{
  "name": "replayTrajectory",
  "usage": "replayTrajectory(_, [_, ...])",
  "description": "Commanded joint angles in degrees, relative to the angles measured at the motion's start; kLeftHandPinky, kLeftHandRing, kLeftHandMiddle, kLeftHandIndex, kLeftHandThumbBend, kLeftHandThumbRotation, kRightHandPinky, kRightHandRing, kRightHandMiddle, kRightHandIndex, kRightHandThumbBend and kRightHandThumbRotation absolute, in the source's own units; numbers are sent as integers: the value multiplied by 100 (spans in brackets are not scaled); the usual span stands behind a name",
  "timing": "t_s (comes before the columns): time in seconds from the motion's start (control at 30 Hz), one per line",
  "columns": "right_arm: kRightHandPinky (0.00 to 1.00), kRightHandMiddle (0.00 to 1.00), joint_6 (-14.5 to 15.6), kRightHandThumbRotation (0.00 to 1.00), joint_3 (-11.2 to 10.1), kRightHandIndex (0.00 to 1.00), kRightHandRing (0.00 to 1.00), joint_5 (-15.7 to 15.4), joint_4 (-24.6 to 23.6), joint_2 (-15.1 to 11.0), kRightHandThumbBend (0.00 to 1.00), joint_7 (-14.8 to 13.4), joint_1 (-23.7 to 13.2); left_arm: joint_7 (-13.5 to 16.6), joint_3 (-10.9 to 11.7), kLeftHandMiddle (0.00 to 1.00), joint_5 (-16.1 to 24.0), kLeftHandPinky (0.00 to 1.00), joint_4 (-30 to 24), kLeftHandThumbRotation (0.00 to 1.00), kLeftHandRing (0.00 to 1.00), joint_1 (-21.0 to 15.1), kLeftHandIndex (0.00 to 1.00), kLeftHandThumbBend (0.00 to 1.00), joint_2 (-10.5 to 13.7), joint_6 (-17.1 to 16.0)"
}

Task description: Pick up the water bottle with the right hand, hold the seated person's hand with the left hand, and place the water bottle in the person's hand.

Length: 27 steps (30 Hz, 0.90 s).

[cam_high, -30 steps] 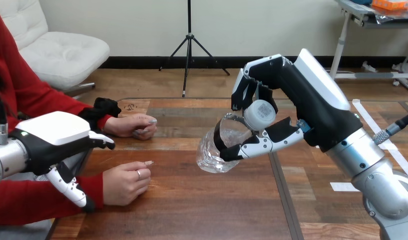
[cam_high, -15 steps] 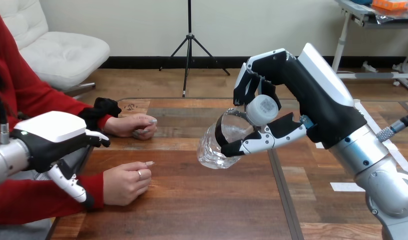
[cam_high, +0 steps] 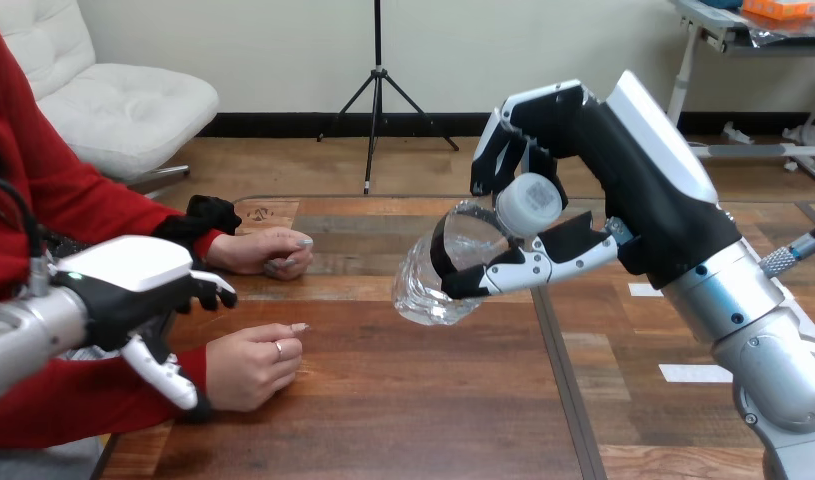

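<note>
Above the wooden surface (cam_high: 383, 420), my right hand (cam_high: 623, 200) is wrapped round the clear water bottle (cam_high: 423, 290), which is held aloft. Its long axis slants, cap up-right and base down-left toward the person. My left hand (cam_high: 123, 285) sits over the wrist of the person's nearer hand (cam_high: 251, 368); I cannot tell whether it grips.

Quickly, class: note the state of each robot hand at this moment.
Left hand: over the person's nearer forearm; whether it grips cannot be told.
Right hand: shut on the water bottle.
</note>
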Motion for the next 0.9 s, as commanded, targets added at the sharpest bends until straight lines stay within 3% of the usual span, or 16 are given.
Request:
replayTrajectory(0.0, [7, 17, 45, 0, -241, 22, 11, 144, -351, 103, 100, -26, -434, 275, -120, 80, 48, 69, 337, 42, 75, -546, 82, 100, -184, 70])
replayTrajectory(0.57, [6, 16, 220, 0, -287, 21, 10, 140, -535, 114, 100, -7, -449, 641, -313, 77, -50, 67, 1052, 39, 72, -704, 78, 100, -633, 217])
replayTrajectory(0.87, [6, 16, 223, 0, -319, 21, 10, 144, -548, 92, 100, 9, -476, 631, -401, 76, -23, 65, 1100, 37, 71, -691, 75, 100, -762, 324])
